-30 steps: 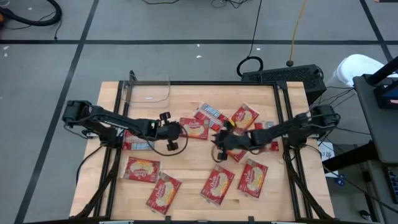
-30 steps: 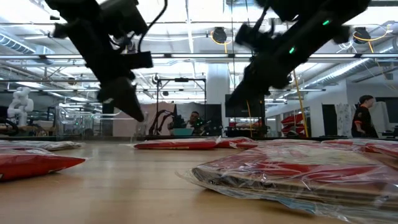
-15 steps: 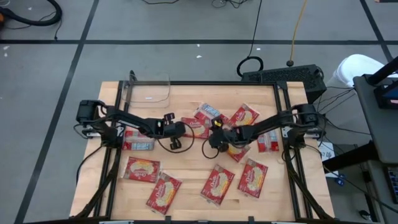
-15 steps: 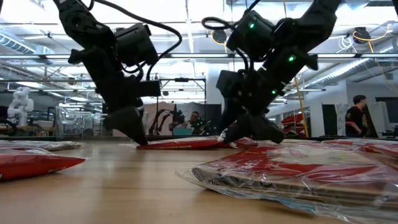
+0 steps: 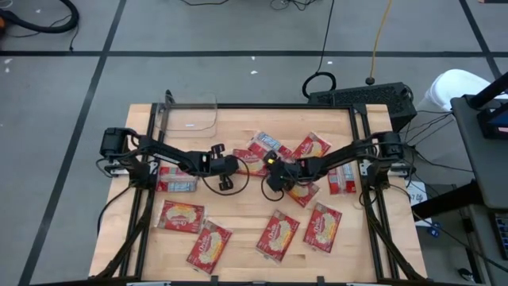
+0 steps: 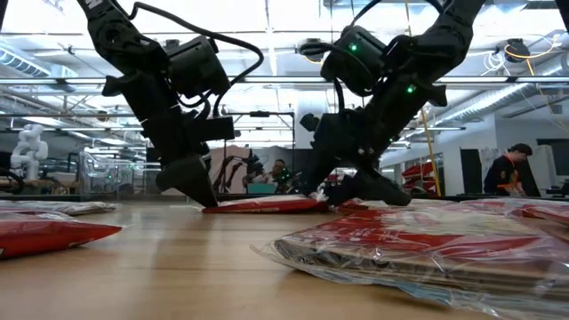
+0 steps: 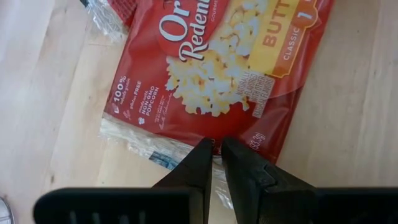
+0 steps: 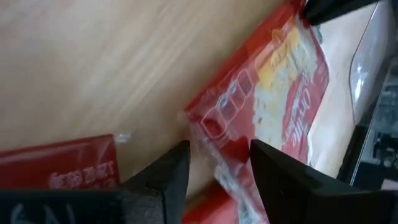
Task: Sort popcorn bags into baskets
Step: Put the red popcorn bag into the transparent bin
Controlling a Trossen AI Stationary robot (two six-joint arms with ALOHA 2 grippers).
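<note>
Red popcorn bags (image 5: 277, 236) scattered flat

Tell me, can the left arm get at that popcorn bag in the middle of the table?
Probably yes: the left gripper is already at the edge of the popcorn bag, fingers nearly closed, with the bag's edge between them.

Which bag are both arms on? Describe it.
On the wooden table, look to the middle, where both arms meet. The popcorn bag lies flat there, red side up, alone in having the left end effector and right end effector at its edges.
</note>
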